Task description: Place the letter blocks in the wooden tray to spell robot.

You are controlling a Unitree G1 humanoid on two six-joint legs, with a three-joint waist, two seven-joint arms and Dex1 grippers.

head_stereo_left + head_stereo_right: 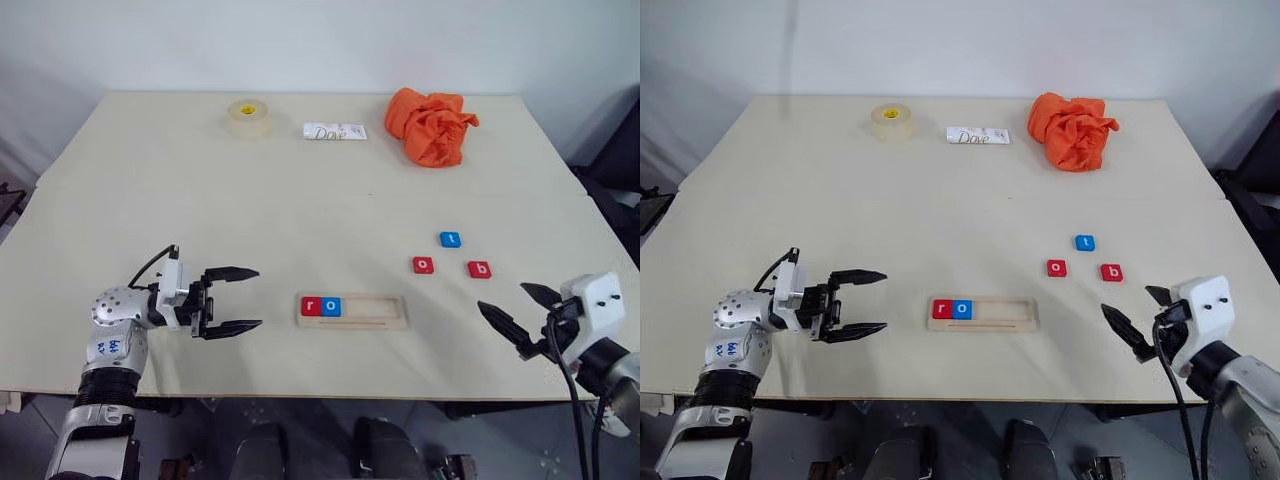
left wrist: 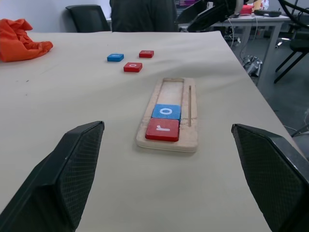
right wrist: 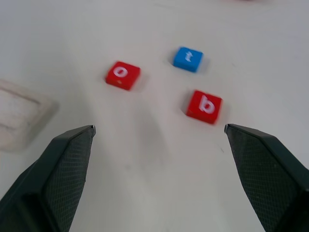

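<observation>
The wooden tray (image 1: 378,310) lies near the table's front edge, at the middle. A red "r" block (image 1: 311,306) and a blue "o" block (image 1: 332,307) sit side by side at its left end, and the groove to their right is bare. Three loose letter blocks lie to the tray's right and farther back: a blue "t" (image 1: 450,239), a red "o" (image 1: 423,265) and a red "b" (image 1: 479,269). My left gripper (image 1: 258,297) stands open and empty, left of the tray and pointing at it. My right gripper (image 1: 501,297) is open and empty, in front of the red "b" (image 3: 204,107).
Along the table's far side are a roll of clear tape (image 1: 248,116), a white Dove packet (image 1: 335,131) and a crumpled orange cloth (image 1: 431,125). The table's front edge runs just below both grippers.
</observation>
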